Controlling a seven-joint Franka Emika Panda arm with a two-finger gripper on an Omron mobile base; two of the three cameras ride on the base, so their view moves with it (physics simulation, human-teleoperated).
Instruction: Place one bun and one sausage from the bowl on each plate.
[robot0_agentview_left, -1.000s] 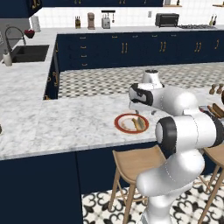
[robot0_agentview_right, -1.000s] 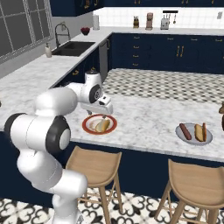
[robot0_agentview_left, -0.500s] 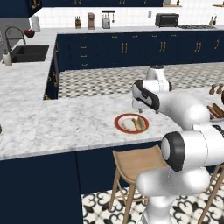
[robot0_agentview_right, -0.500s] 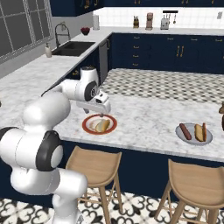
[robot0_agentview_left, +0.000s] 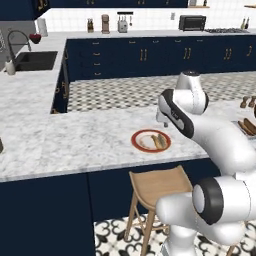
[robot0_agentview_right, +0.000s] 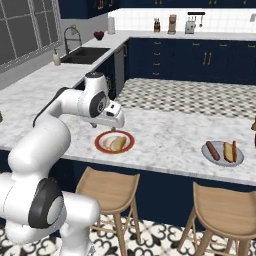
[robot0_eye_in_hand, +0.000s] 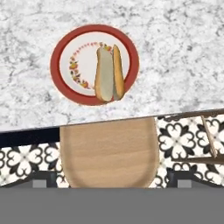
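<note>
The white plate with an orange-red rim lies on the marble counter near its front edge, with one split bun on it. My gripper hovers above this plate, open, holding nothing; its fingertips stand wide apart in the hand view. The same plate shows below the hand in the left base view. Farther right, the grey plate carries a sausage and a bun. The wooden bowl is out of view.
A wooden stool stands under the counter edge right below the red-rimmed plate, and another stool under the grey plate. A sink lies at the far left. Small brown shakers stand on the counter at the right.
The arm's elbow has swung back while the hand stays over the red-rimmed plate. The bun on that plate has not moved.
</note>
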